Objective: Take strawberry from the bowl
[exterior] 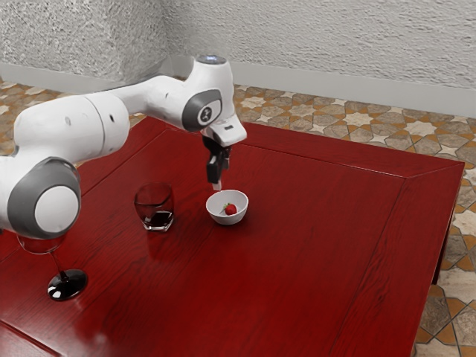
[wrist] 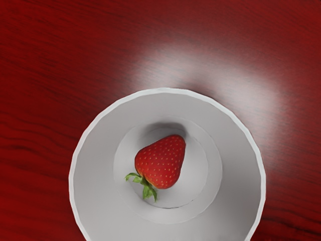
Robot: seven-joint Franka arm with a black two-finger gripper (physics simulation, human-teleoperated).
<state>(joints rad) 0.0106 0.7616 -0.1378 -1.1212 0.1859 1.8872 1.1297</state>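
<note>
Still, strawberry (wrist: 161,161) inside white bowl (wrist: 241,165).

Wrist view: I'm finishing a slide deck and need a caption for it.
A lone red strawberry lies inside a white bowl on a glossy red table.

Item: strawberry (wrist: 161,161), lying inside the bowl (exterior: 221,218), resting on its floor; bowl, standing on the table (exterior: 297,275); tumbler (exterior: 155,199), standing on the table near the bowl, toward the exterior view's left; stemmed glass (exterior: 68,285), standing farther left in that view, before the tumbler
</note>
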